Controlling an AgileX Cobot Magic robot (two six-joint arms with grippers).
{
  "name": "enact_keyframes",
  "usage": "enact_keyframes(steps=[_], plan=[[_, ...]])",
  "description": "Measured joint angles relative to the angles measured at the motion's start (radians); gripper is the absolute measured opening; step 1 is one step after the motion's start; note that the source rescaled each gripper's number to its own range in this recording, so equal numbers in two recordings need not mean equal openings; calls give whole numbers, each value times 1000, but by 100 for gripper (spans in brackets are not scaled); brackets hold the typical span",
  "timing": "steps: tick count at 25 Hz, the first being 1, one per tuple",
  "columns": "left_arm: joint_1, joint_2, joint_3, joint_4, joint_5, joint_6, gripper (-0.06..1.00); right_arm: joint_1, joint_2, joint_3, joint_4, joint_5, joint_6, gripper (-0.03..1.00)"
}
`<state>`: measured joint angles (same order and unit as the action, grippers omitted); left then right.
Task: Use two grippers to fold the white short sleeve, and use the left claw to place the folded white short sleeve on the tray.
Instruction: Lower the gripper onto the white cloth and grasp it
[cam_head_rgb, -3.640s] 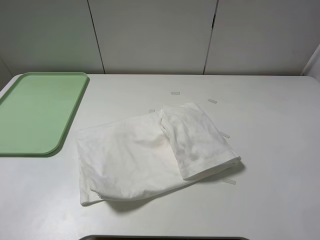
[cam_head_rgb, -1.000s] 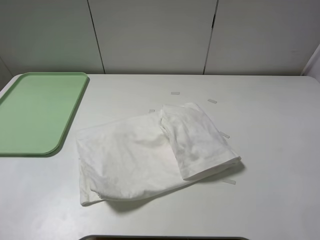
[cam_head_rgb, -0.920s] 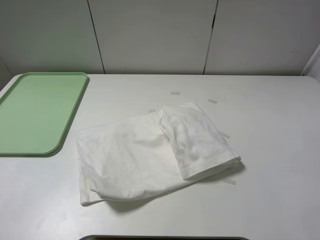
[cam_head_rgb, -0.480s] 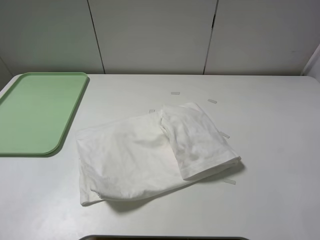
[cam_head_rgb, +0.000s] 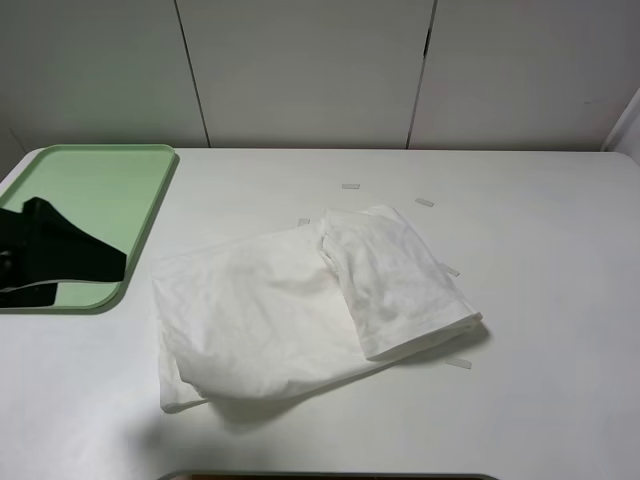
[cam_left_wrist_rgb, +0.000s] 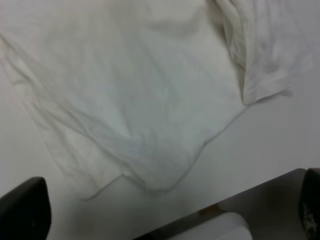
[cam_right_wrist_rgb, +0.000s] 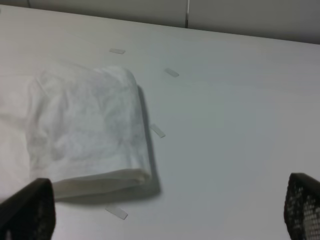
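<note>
White short sleeve (cam_head_rgb: 270, 320) on the surface (cam_head_rgb: 540, 250), long axis running from just ahead of the nearer left end effector (cam_left_wrist_rgb: 167, 207) to its doubled end facing the right end effector (cam_right_wrist_rgb: 165, 207); both 2-finger jaws wide, empty.

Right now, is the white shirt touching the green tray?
Apart. The exterior high view shows bare table between the white shirt and the tray.

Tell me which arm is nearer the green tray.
Left. The left arm overlaps the tray's near end in the high view; the right arm is outside that view, its pincer facing the shirt's folded right side.
</note>
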<state>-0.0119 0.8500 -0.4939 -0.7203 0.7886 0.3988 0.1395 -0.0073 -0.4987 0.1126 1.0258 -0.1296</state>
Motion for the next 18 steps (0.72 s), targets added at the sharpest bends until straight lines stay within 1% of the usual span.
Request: enact_keyframes(steps=[1, 5, 7, 9, 10, 11, 14, 18], plan=[[0, 67, 0, -29, -13, 18, 100, 0, 0, 0, 0, 0, 0, 100], [0, 282, 0, -99, -73, 67, 99, 0, 0, 0, 0, 0, 0, 100], [0, 375, 0, -126, -105, 89, 99, 0, 0, 0, 0, 0, 0, 100], [0, 405, 0, -134, -116, 98, 99, 0, 0, 0, 0, 0, 0, 100], [0, 455, 0, -149, -134, 113, 99, 0, 0, 0, 0, 0, 0, 100], [0, 534, 0, -186, -167, 143, 99, 0, 0, 0, 0, 0, 0, 100], [0, 622, -1, -238, -190, 186, 99, 0, 0, 0, 0, -1, 0, 100], [0, 695, -2, -274, -202, 219, 99, 0, 0, 0, 0, -1, 0, 100]])
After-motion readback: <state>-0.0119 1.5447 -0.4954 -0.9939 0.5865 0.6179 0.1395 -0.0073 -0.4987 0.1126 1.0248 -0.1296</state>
